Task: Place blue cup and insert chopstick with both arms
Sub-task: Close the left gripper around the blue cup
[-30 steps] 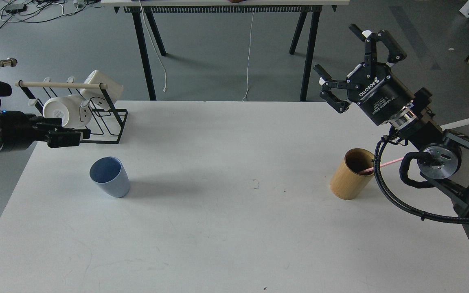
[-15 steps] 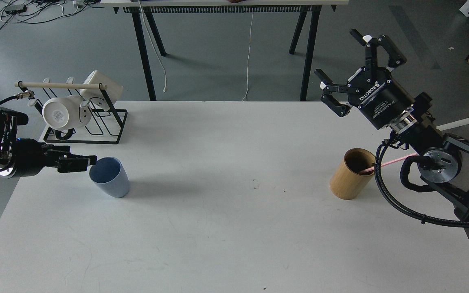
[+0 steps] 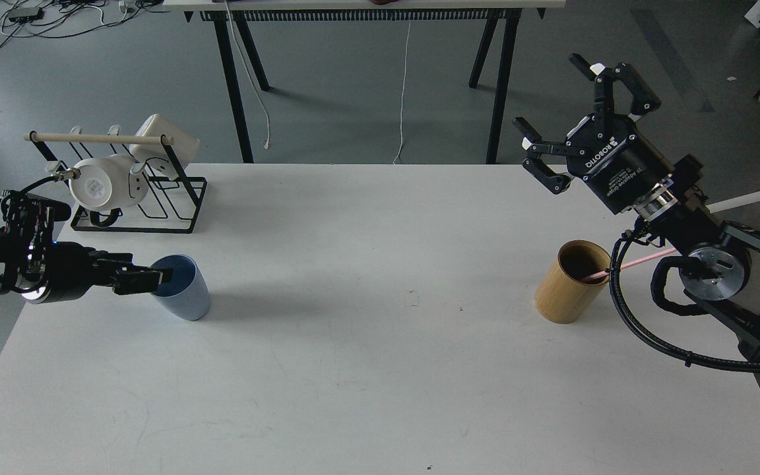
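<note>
The left gripper [image 3: 156, 278] has dropped to the cup [image 3: 182, 297] near the desk's [image 3: 380, 369] left edge; its jaws' state is unclear. The right gripper [image 3: 574, 122] is released. The chopstick [image 3: 637, 262] leans in the holder [image 3: 568, 282].

A robotics lab: bare grey concrete floor [image 3: 353, 99], loose black and white cables [image 3: 57, 16], a plain white worktop [image 3: 380, 369].

Grey floor [image 3: 353, 86], black-legged table [image 3: 499, 79] behind

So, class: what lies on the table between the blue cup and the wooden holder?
Nothing: in the head view, only bare white table separates the blue cup from the wooden holder.
</note>
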Controlling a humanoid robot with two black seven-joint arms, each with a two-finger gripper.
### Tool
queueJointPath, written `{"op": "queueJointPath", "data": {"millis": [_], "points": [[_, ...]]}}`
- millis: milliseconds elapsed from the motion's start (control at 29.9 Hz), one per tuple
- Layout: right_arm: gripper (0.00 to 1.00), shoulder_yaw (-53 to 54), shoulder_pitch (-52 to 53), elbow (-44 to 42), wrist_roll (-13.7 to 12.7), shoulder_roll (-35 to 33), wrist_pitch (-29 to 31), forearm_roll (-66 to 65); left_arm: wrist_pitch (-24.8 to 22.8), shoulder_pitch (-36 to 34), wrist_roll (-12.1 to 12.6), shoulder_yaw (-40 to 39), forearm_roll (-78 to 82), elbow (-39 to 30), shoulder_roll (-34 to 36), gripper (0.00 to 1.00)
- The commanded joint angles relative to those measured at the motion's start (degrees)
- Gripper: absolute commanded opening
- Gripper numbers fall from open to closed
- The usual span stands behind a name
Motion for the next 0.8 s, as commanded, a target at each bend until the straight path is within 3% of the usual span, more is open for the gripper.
{"op": "queueJointPath", "data": {"millis": [0, 402, 435, 502, 569, 770], "points": [[0.98, 0.0, -0.1, -0.2, 0.0, 0.0, 0.0, 0.0, 1.2, 0.6, 0.0, 0.0, 0.0, 0.9, -0.8, 0.81], [0.98, 0.0, -0.5, -0.6, 0.0, 0.0, 0.0, 0.0, 1.7, 0.6, 0.0, 0.0, -0.3, 0.8, -1.7, 0.5], [0.98, 0.0, -0.5, -0.6, 0.0, 0.0, 0.0, 0.0, 1.7, 0.6, 0.0, -0.1, -0.3, 0.8, -1.6, 0.42], [0.98, 0.0, -0.5, -0.5, 0.0, 0.0, 0.0, 0.0, 1.9, 0.5, 0.0, -0.1, -0.2, 0.9, -1.6, 0.15], [0.98, 0.0, -0.5, -0.5, 0.0, 0.0, 0.0, 0.0, 2.6, 0.5, 0.0, -0.1, -0.3, 0.9, -1.6, 0.02], [0.98, 0.0, -0.6, -0.6, 0.0, -0.1, 0.0, 0.0, 2.9, 0.4, 0.0, -0.1, -0.3, 0.9, -1.6, 0.0]]}}
